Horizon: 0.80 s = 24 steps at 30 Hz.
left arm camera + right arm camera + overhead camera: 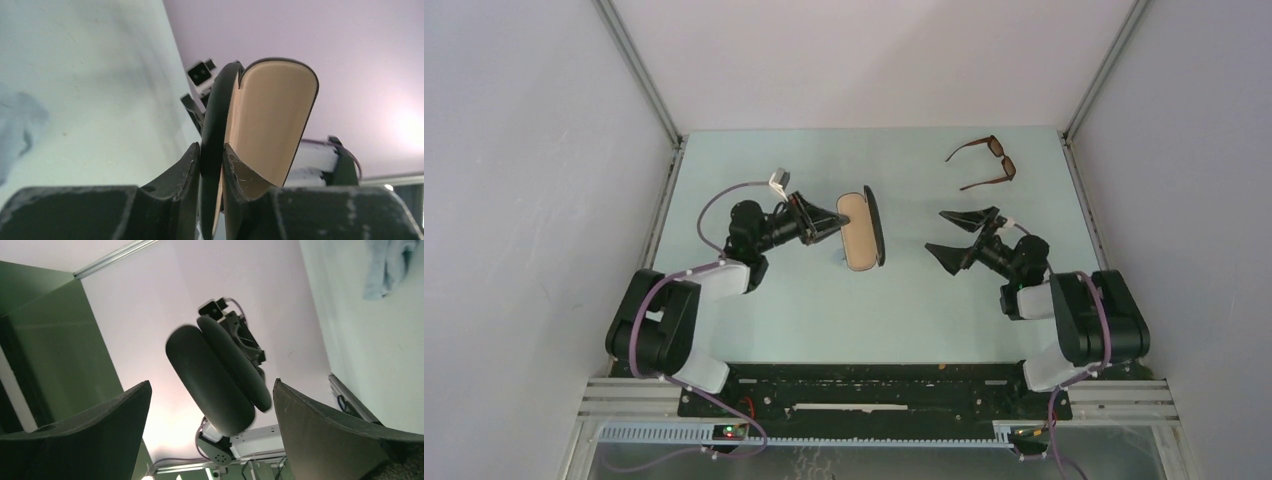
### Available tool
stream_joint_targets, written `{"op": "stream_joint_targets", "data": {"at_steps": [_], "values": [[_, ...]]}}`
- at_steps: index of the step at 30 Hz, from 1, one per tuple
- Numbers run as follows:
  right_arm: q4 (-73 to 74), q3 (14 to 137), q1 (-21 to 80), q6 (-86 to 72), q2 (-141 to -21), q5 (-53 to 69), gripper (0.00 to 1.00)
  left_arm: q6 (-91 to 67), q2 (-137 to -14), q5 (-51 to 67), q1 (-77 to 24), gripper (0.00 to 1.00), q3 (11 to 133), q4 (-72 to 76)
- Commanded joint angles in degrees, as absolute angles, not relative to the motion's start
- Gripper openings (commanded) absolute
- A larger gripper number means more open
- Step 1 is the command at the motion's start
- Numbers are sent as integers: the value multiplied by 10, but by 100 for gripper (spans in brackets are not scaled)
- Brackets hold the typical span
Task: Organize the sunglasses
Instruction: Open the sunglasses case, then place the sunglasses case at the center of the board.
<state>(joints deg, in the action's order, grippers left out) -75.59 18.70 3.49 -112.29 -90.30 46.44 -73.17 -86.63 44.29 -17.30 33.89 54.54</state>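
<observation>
Pale table (754, 330) between white walls: the sunglasses (986, 162) lie at its far right corner, temples unfolded, well apart from both arms. The open black case (861, 228) may slip, tip or snap closed, since only a thin edge is pinched. The left gripper (212, 155) is narrowed onto one case shell; the right gripper (939, 233) is spread wide, empty

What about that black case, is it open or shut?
Open: the black case shows its tan lining, and its two halves are spread apart.

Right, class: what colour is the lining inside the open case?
Tan lining in a black case; clearest in the left wrist view.
</observation>
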Motion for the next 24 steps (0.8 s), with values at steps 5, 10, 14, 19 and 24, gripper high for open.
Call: {"op": "stream_joint_targets", "data": {"at_steps": [5,10,14,19,24], "values": [[-394,205,-18,-889,-716,516,100,-584,-834,331,-172,0,482,213],[-79,277,-27,-675,-592,464,100,-597,-905,291,-156,0,542,167],[82,316,-43,-577,-527,427,100,-596,-981,307,-135,0,589,191],[164,321,-65,-509,-489,411,100,-578,-1068,346,-101,0,634,208],[200,321,-68,-470,-481,391,100,-576,-1084,286,-74,0,618,208]]}}
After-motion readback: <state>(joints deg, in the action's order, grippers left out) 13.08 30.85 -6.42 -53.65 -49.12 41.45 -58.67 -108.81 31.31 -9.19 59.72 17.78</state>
